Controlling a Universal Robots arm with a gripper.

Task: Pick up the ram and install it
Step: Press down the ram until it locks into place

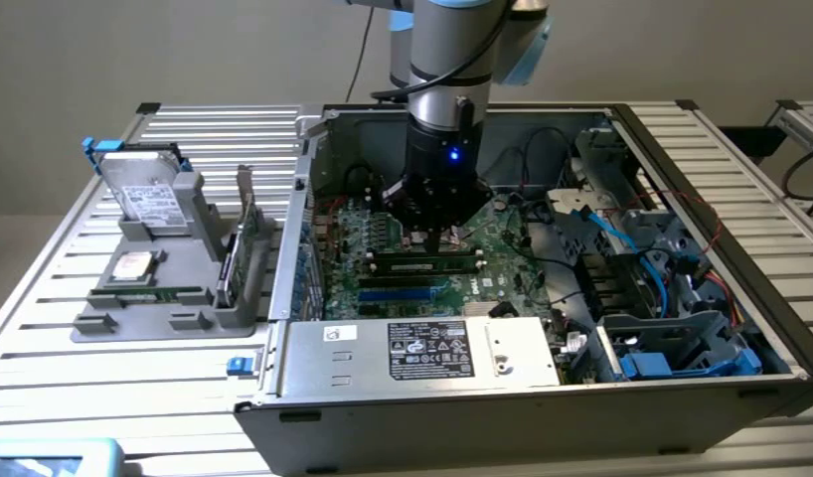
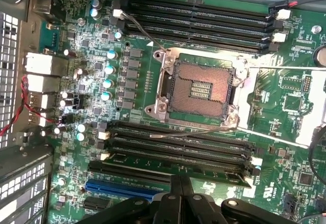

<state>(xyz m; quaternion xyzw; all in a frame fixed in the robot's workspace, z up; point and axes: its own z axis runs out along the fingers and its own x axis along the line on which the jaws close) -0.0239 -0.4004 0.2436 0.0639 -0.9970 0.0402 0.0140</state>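
Green ram (image 1: 424, 264) sits in a motherboard (image 1: 380, 238) slot inside the computer case (image 1: 420, 397), directly beneath the closed, empty-looking end effector (image 1: 433, 237), so the seating step appears in hand, calling for firm, even downward pressure.

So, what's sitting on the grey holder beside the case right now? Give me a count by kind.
Hard drive: 1
CPU chip: 1
Green expansion card: 1
Ram stick: 1
Total: 4
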